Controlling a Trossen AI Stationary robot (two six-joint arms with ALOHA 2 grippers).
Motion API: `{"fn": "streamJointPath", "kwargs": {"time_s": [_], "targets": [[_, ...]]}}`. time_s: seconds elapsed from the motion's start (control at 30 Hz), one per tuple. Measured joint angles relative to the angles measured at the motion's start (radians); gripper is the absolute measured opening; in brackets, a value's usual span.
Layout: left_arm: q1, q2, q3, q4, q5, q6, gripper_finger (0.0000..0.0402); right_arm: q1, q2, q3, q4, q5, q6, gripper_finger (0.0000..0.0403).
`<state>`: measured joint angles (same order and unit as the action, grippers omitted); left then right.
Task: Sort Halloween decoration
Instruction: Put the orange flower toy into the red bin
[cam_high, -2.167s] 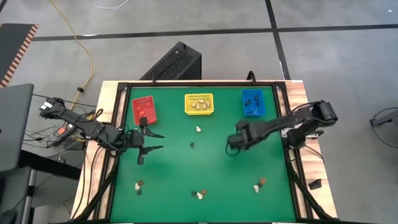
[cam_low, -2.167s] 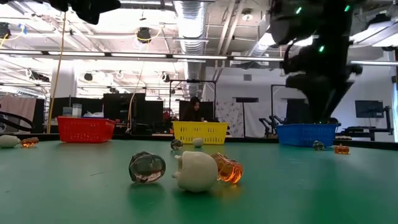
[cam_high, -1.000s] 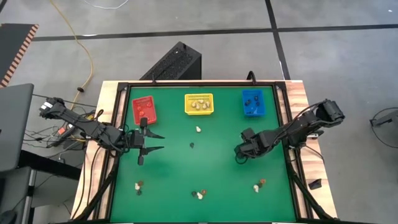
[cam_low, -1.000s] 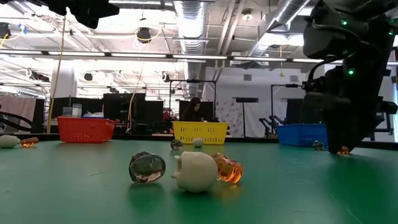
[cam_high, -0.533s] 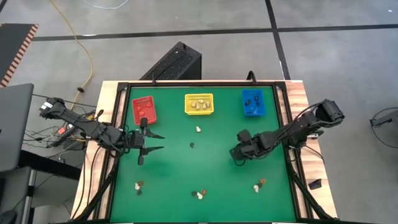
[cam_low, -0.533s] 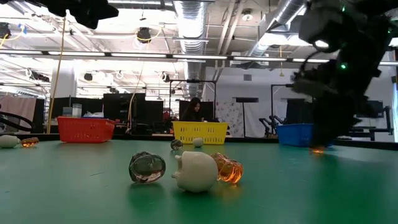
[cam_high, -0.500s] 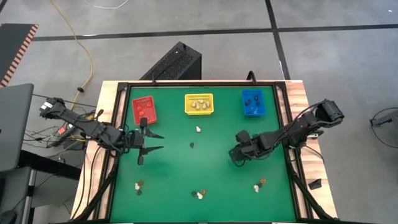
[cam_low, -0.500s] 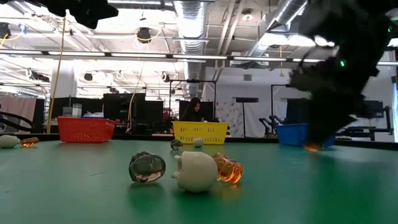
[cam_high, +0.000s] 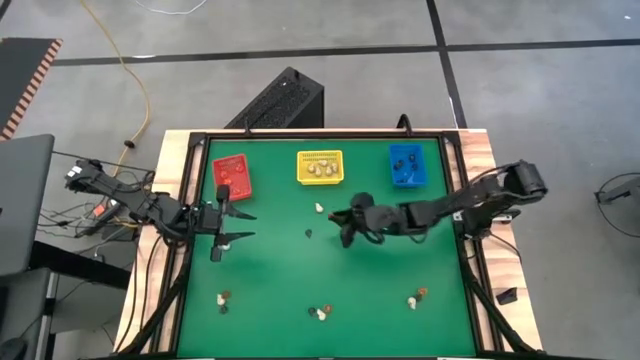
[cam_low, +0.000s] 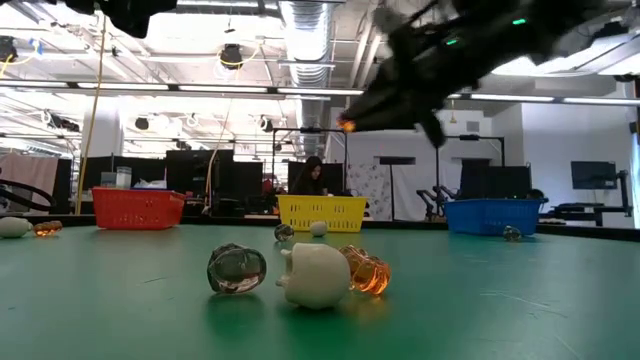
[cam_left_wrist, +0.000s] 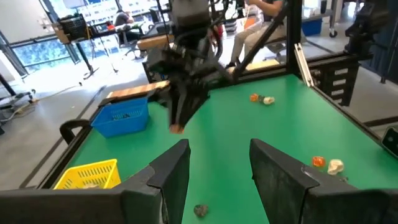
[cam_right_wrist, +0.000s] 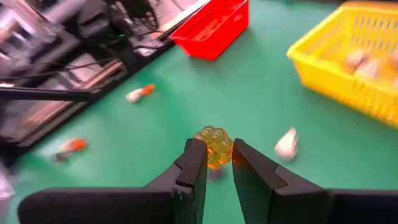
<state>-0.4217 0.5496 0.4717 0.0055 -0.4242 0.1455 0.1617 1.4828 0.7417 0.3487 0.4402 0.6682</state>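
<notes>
My right gripper (cam_high: 344, 226) reaches over the middle of the green table and is shut on a small orange, bumpy trinket (cam_right_wrist: 214, 140), carried above the mat; the low view shows it as an orange spot (cam_low: 347, 124) high up. My left gripper (cam_high: 232, 225) hovers open near the table's left edge, below the red bin (cam_high: 232, 176). A white trinket (cam_high: 319, 208) and a black one (cam_high: 309, 233) lie on the mat in front of the yellow bin (cam_high: 320, 167). Small clusters lie near the near edge (cam_high: 320, 313), at near left (cam_high: 223, 298) and near right (cam_high: 416, 296). My right gripper pinches the orange trinket's sides (cam_right_wrist: 219, 151) between its two fingertips (cam_right_wrist: 198, 155). The fingers come from the table's right, slanting down. The trinket is lifted clear of the mat.
The blue bin (cam_high: 407, 165) stands at the far right and the yellow bin holds several cream pieces. A clear bead (cam_low: 237, 270), a white piece (cam_low: 314, 274) and an orange one (cam_low: 366, 272) lie close to the low camera. A black frame rims the table. A person sits in the room behind.
My right gripper was low over the right part of the mat, by an orange trinket. It has risen and swung toward the table's left, to the centre, carrying that trinket clear of the mat.
</notes>
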Motion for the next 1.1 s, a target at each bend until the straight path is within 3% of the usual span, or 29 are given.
{"fn": "streamJointPath", "kwargs": {"time_s": [0.17, 0.33, 0.7, 0.93, 1.1], "targets": [[0.0, -0.018, 0.0, -0.001, 0.0, 0.0, 0.0158, -0.086, 0.233, 0.241, -0.009, -0.073, -0.163, 0.0101], [0.0, -0.034, 0.0, -0.024, 0.0, -0.005, 0.0158, -0.178, 0.492, 0.577, 0.0, -0.176, -0.319, 0.0101], [0.0, -0.075, 0.0, -0.059, 0.008, 0.011, 0.0158, -0.338, 0.992, 1.236, -0.02, -0.503, -0.356, 0.0101], [0.0, -0.075, 0.0, -0.071, 0.0, 0.031, 0.0157, -0.35, 1.196, 1.501, -0.029, -0.541, -0.356, 0.0104], [0.0, -0.075, 0.0, -0.078, -0.001, 0.031, 0.0158, -0.353, 1.206, 1.53, -0.044, -0.522, -0.408, 0.0128]]}}
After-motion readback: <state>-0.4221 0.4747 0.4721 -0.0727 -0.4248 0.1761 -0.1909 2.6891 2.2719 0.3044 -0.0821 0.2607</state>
